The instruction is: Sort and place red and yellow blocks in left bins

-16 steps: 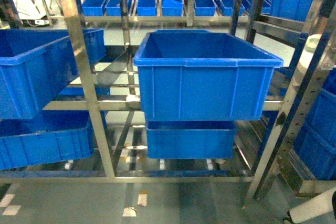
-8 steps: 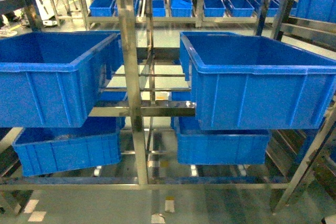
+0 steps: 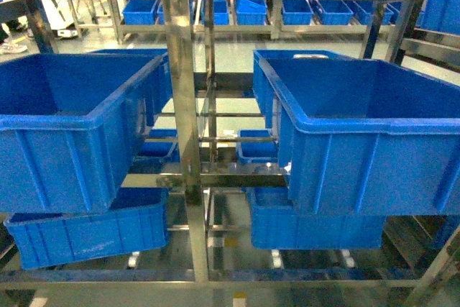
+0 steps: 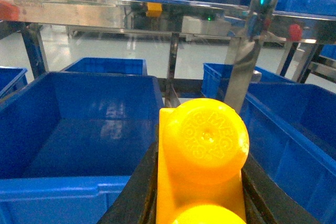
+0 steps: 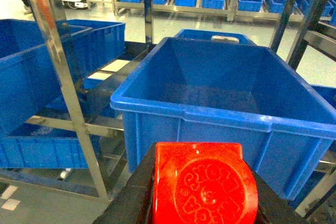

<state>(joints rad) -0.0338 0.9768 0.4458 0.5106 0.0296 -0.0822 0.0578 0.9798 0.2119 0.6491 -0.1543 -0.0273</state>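
Note:
In the left wrist view my left gripper (image 4: 199, 187) is shut on the orange-yellow two-stud brick (image 4: 202, 145), its black fingers (image 4: 137, 190) pressed on both sides. It hangs above the near rim of a deep blue bin (image 4: 52, 188). In the right wrist view my right gripper (image 5: 202, 195) is shut on the small red one-stud block (image 5: 202, 182), in front of and above another deep blue bin (image 5: 210, 111). The head view shows two big blue bins on the middle shelf, one left (image 3: 72, 124) and one right (image 3: 374, 131) of a steel post (image 3: 180, 84). Neither gripper appears in the head view.
The bins rest on a steel rack with upright posts and crossbars (image 3: 223, 177). Lower blue crates (image 3: 86, 235) sit under the shelf, another (image 3: 316, 228) on the right. More small blue crates (image 3: 237, 11) line a far rack. A second bin (image 4: 294, 129) stands right of the yellow brick.
The head view has swung and closed in on the rack: the steel post moved from left toward the middle, and both upper bins now look larger and nearer.

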